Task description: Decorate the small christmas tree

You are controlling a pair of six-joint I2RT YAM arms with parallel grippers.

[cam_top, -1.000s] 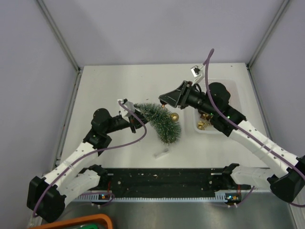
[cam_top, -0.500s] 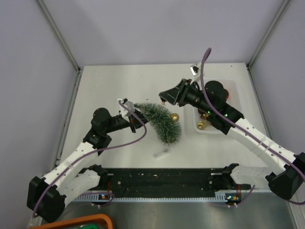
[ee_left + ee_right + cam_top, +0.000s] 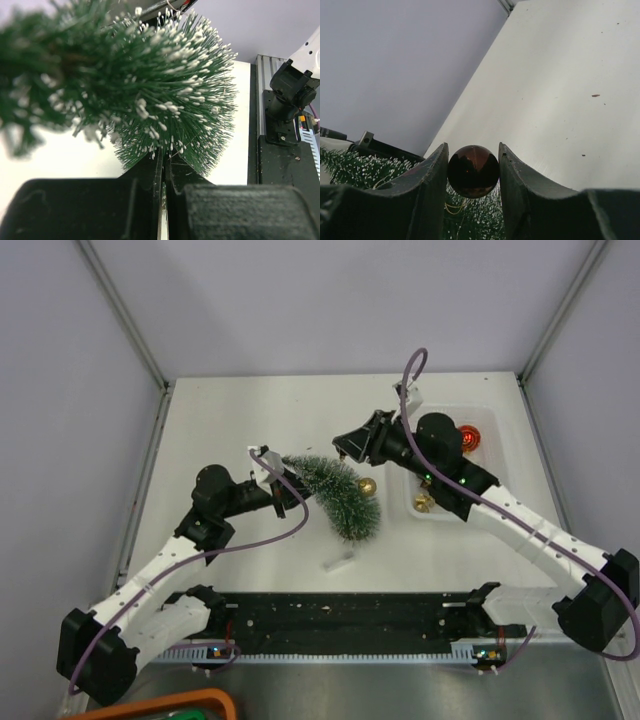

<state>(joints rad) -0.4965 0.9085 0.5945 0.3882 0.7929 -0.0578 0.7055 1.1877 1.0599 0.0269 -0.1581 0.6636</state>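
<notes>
The small christmas tree (image 3: 345, 498) is held tilted, its body pinched by the left gripper (image 3: 162, 165); a brown bauble (image 3: 473, 171) is clamped between the fingers of the right gripper (image 3: 473, 150)

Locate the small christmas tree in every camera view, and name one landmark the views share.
Top view: the small christmas tree is near the middle of the picture.
Left wrist: it fills the upper left and middle, very close up.
Right wrist: only green bristles at the bottom left and under the dark ball.
Shared landmark: the white table.
</notes>
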